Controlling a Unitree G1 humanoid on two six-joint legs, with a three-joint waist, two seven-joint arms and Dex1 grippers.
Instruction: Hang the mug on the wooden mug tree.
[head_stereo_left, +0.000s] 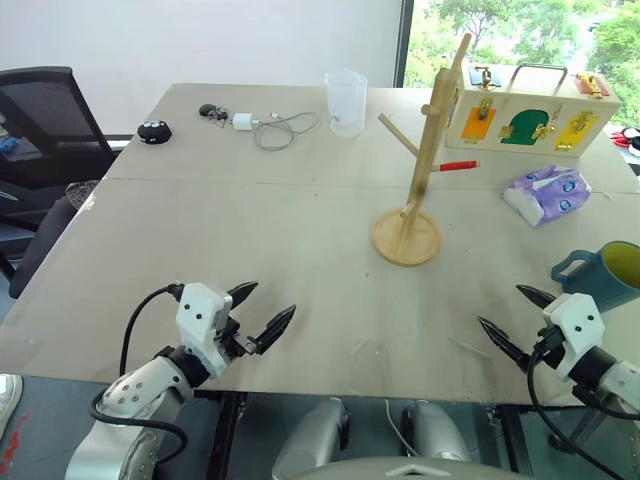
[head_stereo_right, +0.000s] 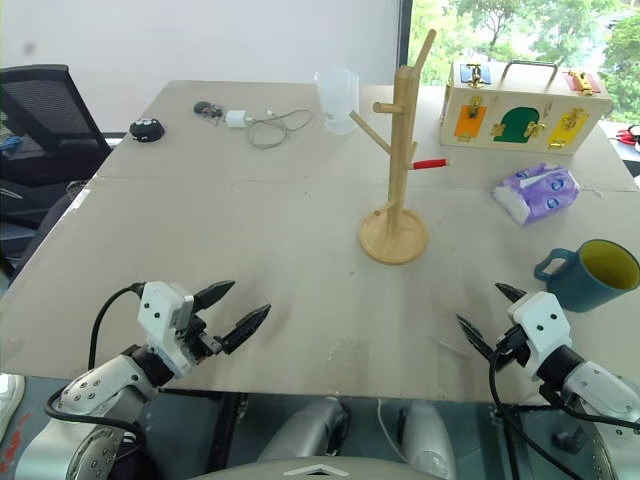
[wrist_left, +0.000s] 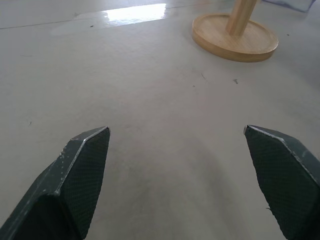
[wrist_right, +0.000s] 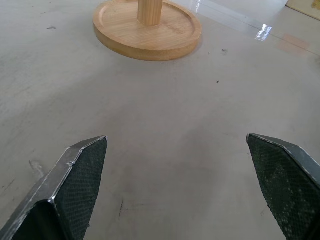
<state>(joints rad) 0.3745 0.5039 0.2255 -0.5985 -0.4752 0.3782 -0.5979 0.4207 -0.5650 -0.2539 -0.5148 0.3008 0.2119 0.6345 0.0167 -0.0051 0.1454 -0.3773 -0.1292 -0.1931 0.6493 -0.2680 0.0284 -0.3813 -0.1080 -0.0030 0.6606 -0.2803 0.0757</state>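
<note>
A big pale bench (head_stereo_left: 250, 240) takes up most of the picture. The wooden mug tree (head_stereo_left: 425, 160) stands right of the middle, straight up on its round flat base, with pegs sticking out at a slant. The mug (head_stereo_left: 605, 275) is at the right edge of the picture, sitting upright on the bench. It is blue outside and yellow inside, and its handle points left. The mug is well apart from the mug tree, and nothing hangs on the pegs.

The left claw (head_stereo_left: 262, 310) is at the lower left, just above the near edge of the bench. Its two black fingers are spread wide and there is nothing between them. The right claw (head_stereo_left: 515, 320) is at the lower right, near the mug but not touching it. Its fingers are spread wide too, and it has hold of nothing. Both claws point in toward the round base of the mug tree.

At the top of the picture stands a clear plastic cup (head_stereo_left: 346, 102). To its left lies a white charger with a cable (head_stereo_left: 272, 127), and farther left a small black thing (head_stereo_left: 154, 131). At the upper right is a wooden box with coloured panels (head_stereo_left: 525, 115). A red peg of the mug tree sticks out in front of it, and a purple tissue pack (head_stereo_left: 546, 194) lies to the right of the peg. A black chair (head_stereo_left: 45, 130) stands at the left edge.
</note>
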